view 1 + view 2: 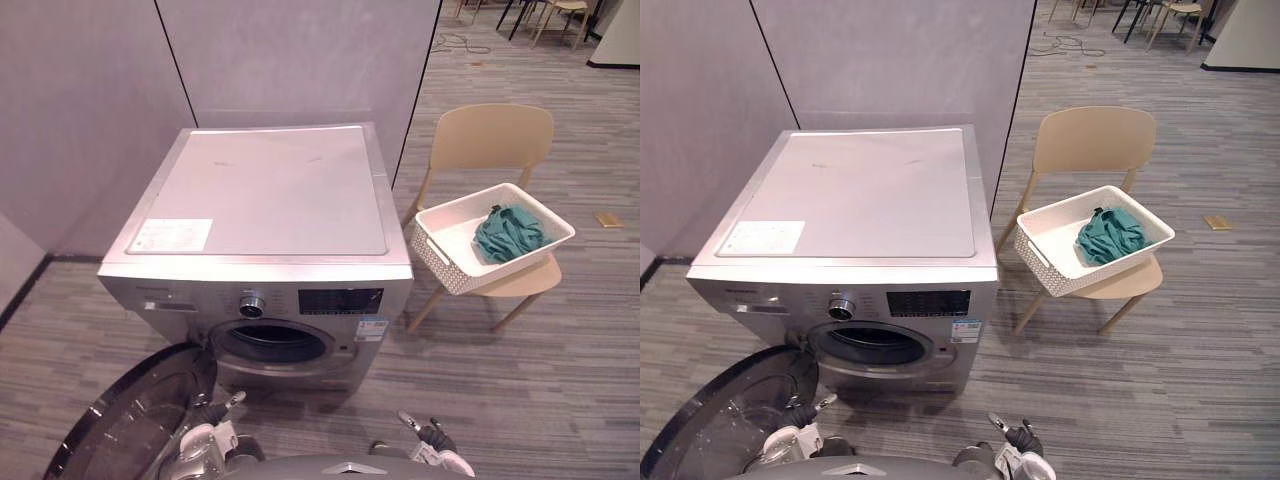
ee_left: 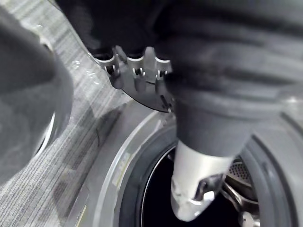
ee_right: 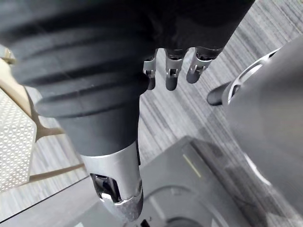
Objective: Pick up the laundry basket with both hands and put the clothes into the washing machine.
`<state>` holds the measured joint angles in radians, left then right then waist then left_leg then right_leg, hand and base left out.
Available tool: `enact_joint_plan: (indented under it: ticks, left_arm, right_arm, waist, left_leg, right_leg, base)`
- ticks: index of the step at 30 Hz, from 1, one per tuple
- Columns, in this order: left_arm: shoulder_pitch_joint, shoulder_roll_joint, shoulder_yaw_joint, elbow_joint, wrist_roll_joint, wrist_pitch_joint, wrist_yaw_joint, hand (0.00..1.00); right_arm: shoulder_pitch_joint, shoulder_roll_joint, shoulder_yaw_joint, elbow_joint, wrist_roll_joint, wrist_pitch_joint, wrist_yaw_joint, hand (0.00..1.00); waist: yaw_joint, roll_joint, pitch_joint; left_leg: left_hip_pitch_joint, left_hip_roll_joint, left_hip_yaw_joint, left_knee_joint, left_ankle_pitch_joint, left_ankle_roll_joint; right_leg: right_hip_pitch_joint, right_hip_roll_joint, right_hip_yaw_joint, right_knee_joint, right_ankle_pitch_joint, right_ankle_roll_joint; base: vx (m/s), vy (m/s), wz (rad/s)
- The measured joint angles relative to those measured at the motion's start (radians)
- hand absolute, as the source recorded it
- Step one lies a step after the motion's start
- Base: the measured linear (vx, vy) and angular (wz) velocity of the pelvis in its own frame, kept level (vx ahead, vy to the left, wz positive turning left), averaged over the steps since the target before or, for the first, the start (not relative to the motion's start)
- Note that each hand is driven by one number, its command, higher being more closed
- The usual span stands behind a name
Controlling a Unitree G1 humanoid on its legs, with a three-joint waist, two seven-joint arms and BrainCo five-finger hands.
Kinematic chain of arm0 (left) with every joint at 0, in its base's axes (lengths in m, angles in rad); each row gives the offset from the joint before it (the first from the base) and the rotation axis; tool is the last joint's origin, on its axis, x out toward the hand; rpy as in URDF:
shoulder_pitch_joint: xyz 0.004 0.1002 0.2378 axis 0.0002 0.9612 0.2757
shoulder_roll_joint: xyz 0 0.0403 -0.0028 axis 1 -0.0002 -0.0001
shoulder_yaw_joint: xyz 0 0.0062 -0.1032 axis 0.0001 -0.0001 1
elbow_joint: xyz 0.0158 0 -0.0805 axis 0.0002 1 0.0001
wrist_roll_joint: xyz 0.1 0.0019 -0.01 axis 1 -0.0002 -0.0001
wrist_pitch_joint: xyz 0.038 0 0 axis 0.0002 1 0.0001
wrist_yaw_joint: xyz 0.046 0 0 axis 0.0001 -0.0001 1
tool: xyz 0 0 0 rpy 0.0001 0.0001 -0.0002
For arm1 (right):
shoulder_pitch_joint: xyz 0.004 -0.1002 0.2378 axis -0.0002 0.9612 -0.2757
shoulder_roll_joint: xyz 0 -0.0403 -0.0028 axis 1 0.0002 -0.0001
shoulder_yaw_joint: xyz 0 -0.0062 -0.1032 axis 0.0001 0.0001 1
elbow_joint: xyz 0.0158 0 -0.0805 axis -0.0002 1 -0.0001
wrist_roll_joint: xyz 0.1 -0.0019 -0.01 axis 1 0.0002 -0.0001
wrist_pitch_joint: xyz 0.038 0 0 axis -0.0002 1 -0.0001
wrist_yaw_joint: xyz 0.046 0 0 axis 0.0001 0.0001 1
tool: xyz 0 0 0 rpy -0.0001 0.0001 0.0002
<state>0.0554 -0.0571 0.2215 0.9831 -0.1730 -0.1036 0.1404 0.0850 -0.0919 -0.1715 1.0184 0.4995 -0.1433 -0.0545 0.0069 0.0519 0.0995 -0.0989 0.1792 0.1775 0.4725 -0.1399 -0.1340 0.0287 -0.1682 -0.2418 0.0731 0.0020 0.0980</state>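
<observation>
A silver front-loading washing machine (image 1: 270, 190) stands against a grey partition wall (image 1: 90, 110) on a grey striped floor (image 1: 560, 380). Its round door (image 1: 130, 425) hangs wide open, swung out to the robot's left, and the dark drum opening (image 1: 272, 343) faces the robot. Above the opening are a round dial (image 1: 252, 305) and a dark display panel (image 1: 340, 300). A white label (image 1: 170, 235) lies on the near left corner of the flat top.

Just to the right of the machine is a beige chair (image 1: 490, 135). A white laundry basket (image 1: 440, 255) with patterned sides rests on its seat, turned at an angle. A bunched teal garment (image 1: 508, 232) lies inside the basket, toward its far right end.

Both hands are low and close to the robot, well apart from the basket. The left hand (image 1: 203, 443) is in front of the machine, beside the open door. In its wrist view the fingers (image 2: 135, 75) look loosely extended and the thumb (image 2: 191, 189) points toward the drum opening; it holds nothing. The right hand (image 1: 435, 445) hangs over the floor, below and in front of the chair. Its fingers (image 3: 171, 78) also appear relaxed and empty, though they are seen end-on, so this is not certain.
</observation>
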Motion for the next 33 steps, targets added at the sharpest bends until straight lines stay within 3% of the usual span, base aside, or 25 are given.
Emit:
enact_joint_plan:
  ticks: [1, 2, 3, 4, 6, 9, 12, 13, 16, 21, 23, 24, 26, 28, 29, 30, 31, 32, 33]
  left_arm:
    - [0.000, 0.001, -0.001, 0.020, 0.000, 0.001, -0.001, 0.00]
    - [-0.003, 0.004, 0.003, 0.026, 0.002, 0.003, -0.004, 0.00]
    - [-0.004, 0.011, 0.006, 0.028, 0.004, 0.004, -0.005, 0.00]
    - [-0.002, 0.025, 0.016, 0.029, 0.014, 0.003, -0.004, 0.00]
    - [0.006, 0.039, 0.018, 0.034, 0.033, 0.005, -0.015, 0.00]
    - [0.005, 0.037, 0.054, 0.069, 0.091, 0.007, -0.031, 0.00]
    - [0.008, 0.035, 0.055, 0.107, 0.118, 0.017, -0.041, 0.00]
    - [-0.008, 0.034, 0.049, 0.122, 0.135, 0.024, -0.044, 0.00]
    - [-0.018, 0.036, 0.050, 0.142, 0.155, 0.036, -0.043, 0.00]
    - [-0.061, 0.058, -0.033, 0.138, 0.126, 0.035, -0.046, 0.00]
    - [-0.056, 0.069, -0.077, 0.138, 0.126, 0.035, -0.046, 0.00]
    - [-0.055, 0.068, -0.077, 0.137, 0.126, 0.035, -0.046, 0.00]
    - [-0.036, 0.088, -0.075, 0.138, 0.123, 0.034, -0.044, 0.00]
    - [-0.013, 0.109, -0.056, 0.136, 0.090, 0.033, -0.043, 0.00]
    - [-0.016, 0.115, -0.043, 0.138, 0.086, 0.032, -0.042, 0.00]
    - [-0.003, 0.121, -0.026, 0.139, 0.066, 0.032, -0.043, 0.00]
    - [-0.003, 0.117, -0.008, 0.124, 0.030, 0.031, -0.047, 0.00]
    - [-0.008, 0.114, 0.005, 0.113, 0.018, 0.027, -0.046, 0.00]
    - [-0.009, 0.111, 0.010, 0.091, 0.010, 0.013, -0.044, 0.00]
  right_arm:
    - [-0.004, 0.000, 0.000, 0.006, -0.007, 0.001, 0.000, 0.00]
    - [-0.016, 0.009, -0.001, 0.023, -0.024, 0.003, 0.000, 0.00]
    - [-0.013, 0.011, 0.000, 0.020, -0.036, 0.010, 0.002, 0.00]
    - [-0.011, 0.027, 0.001, 0.020, -0.043, 0.019, 0.003, 0.00]
    - [-0.001, 0.042, 0.001, 0.019, -0.075, 0.020, 0.003, 0.00]
    - [0.023, 0.041, 0.003, 0.015, -0.076, 0.020, 0.014, 0.00]
    - [0.021, 0.018, -0.001, 0.016, -0.076, 0.019, 0.024, 0.00]
    - [0.018, 0.010, -0.017, 0.018, -0.088, 0.019, 0.024, 0.00]
    - [0.022, 0.004, -0.084, 0.023, -0.110, 0.020, 0.023, 0.00]
    - [0.033, 0.006, -0.186, 0.102, -0.112, 0.043, 0.022, 0.00]
    - [0.049, 0.018, -0.215, 0.107, -0.107, 0.060, 0.022, 0.00]
    - [0.047, 0.020, -0.234, 0.108, -0.107, 0.061, 0.022, 0.00]
    - [0.048, 0.022, -0.241, 0.124, -0.113, 0.064, 0.022, 0.00]
    - [0.051, 0.026, -0.225, 0.138, -0.114, 0.064, 0.022, 0.00]
    - [0.047, 0.026, -0.223, 0.138, -0.113, 0.064, 0.023, 0.00]
    - [0.044, 0.022, -0.224, 0.136, -0.111, 0.057, 0.021, 0.00]
    - [0.040, 0.009, -0.211, 0.137, -0.109, 0.052, 0.020, 0.00]
    - [0.032, 0.004, -0.201, 0.137, -0.109, 0.050, 0.020, 0.00]
    - [0.018, -0.006, -0.193, 0.135, -0.107, 0.049, 0.019, 0.00]
  waist:
    - [0.002, 0.005, -0.004]
    - [0.007, -0.002, -0.008]
    - [0.010, -0.007, -0.006]
    - [0.017, -0.036, -0.018]
    - [0.016, -0.056, -0.030]
    - [0.012, -0.048, -0.036]
    - [0.015, -0.025, -0.042]
    - [0.007, -0.011, -0.029]
    - [-0.017, -0.002, -0.013]
    - [-0.032, -0.030, 0.007]
    - [-0.030, -0.036, 0.012]
    - [-0.028, -0.010, 0.006]
    - [-0.037, -0.019, 0.009]
    - [-0.025, -0.042, 0.002]
    - [-0.017, -0.044, 0.001]
    - [-0.016, -0.041, 0.002]
    - [-0.016, -0.037, 0.010]
    - [-0.011, -0.042, 0.014]
    - [-0.004, -0.040, 0.032]
  left_leg:
    - [0.040, -0.023, -0.035, -0.067, -0.060, 0.002]
    - [0.075, -0.045, -0.058, -0.129, -0.098, 0.039]
    - [0.078, -0.061, -0.059, -0.153, -0.099, 0.042]
    - [0.089, -0.079, -0.045, -0.180, -0.089, 0.058]
    - [0.118, -0.088, -0.016, -0.217, -0.076, 0.062]
    - [0.182, -0.098, 0.045, -0.286, -0.067, 0.065]
    - [0.190, -0.074, 0.133, -0.305, -0.055, 0.068]
    - [0.195, -0.065, 0.165, -0.308, -0.050, 0.071]
    - [0.239, -0.071, 0.167, -0.321, -0.040, 0.086]
    - [0.256, -0.096, 0.114, -0.334, -0.033, 0.086]
    - [0.230, -0.068, 0.133, -0.336, -0.023, 0.067]
    - [0.217, -0.050, 0.140, -0.335, -0.020, 0.062]
    - [0.208, 0.019, 0.159, -0.316, -0.018, 0.018]
    - [0.205, 0.091, 0.183, -0.263, -0.044, -0.035]
    - [0.204, 0.126, 0.189, -0.234, -0.049, -0.041]
    - [0.175, 0.192, 0.166, -0.124, -0.038, 0.014]
    - [0.079, 0.244, 0.119, 0.055, 0.012, 0.151]
    - [0.034, 0.269, 0.105, 0.147, 0.038, 0.205]
    - [-0.028, 0.290, 0.080, 0.299, 0.026, 0.210]
  right_leg:
    - [0.009, 0.023, 0.024, -0.024, 0.004, 0.002]
    - [0.009, 0.034, 0.061, -0.045, 0.025, 0.013]
    - [0.010, 0.034, 0.080, -0.064, 0.032, 0.006]
    - [0.017, 0.029, 0.112, -0.095, 0.054, -0.006]
    - [0.022, 0.017, 0.126, -0.111, 0.072, -0.027]
    - [0.016, 0.011, 0.161, -0.105, 0.087, -0.020]
    - [-0.119, 0.039, 0.169, 0.048, 0.086, -0.018]
    - [-0.182, 0.041, 0.108, 0.123, 0.082, -0.031]
    - [-0.188, 0.018, 0.048, 0.190, 0.049, -0.079]
    - [-0.186, -0.020, 0.058, 0.222, -0.011, -0.042]
    - [-0.181, -0.020, -0.008, 0.185, -0.055, -0.039]
    - [-0.187, -0.015, -0.029, 0.198, -0.050, -0.030]
    - [-0.215, -0.010, -0.038, 0.382, -0.153, -0.037]
    - [-0.155, 0.032, -0.045, 0.346, -0.193, -0.058]
    - [-0.138, 0.059, -0.051, 0.313, -0.199, -0.054]
    - [-0.117, 0.123, -0.054, 0.273, -0.192, -0.075]
    - [-0.095, 0.165, -0.051, 0.224, -0.181, -0.103]
    - [-0.078, 0.183, -0.045, 0.199, -0.171, -0.119]
    - [-0.040, 0.214, -0.027, 0.165, -0.154, -0.122]
  base:
    - [0.00, 0.173, -0.29]
    - [0.01, 0.161, -0.36]
    - [0.02, 0.167, -0.45]
    - [0.04, 0.119, -0.40]
    - [0.07, 0.092, -0.37]
    - [0.10, 0.048, -0.52]
    - [0.12, 0.032, -0.95]
    - [0.10, -0.003, -0.72]
    - [0.04, -0.041, -0.36]
    - [-0.09, -0.042, 0.13]
    - [-0.24, -0.121, -0.18]
    - [-0.16, -0.121, -0.26]
    - [-0.09, -0.275, -0.33]
    - [0.03, -0.336, -0.56]
    - [0.11, -0.352, -0.75]
    - [0.10, -0.398, -0.62]
    - [0.09, -0.420, -0.54]
    - [0.08, -0.443, -0.53]
    - [0.11, -0.381, -0.62]
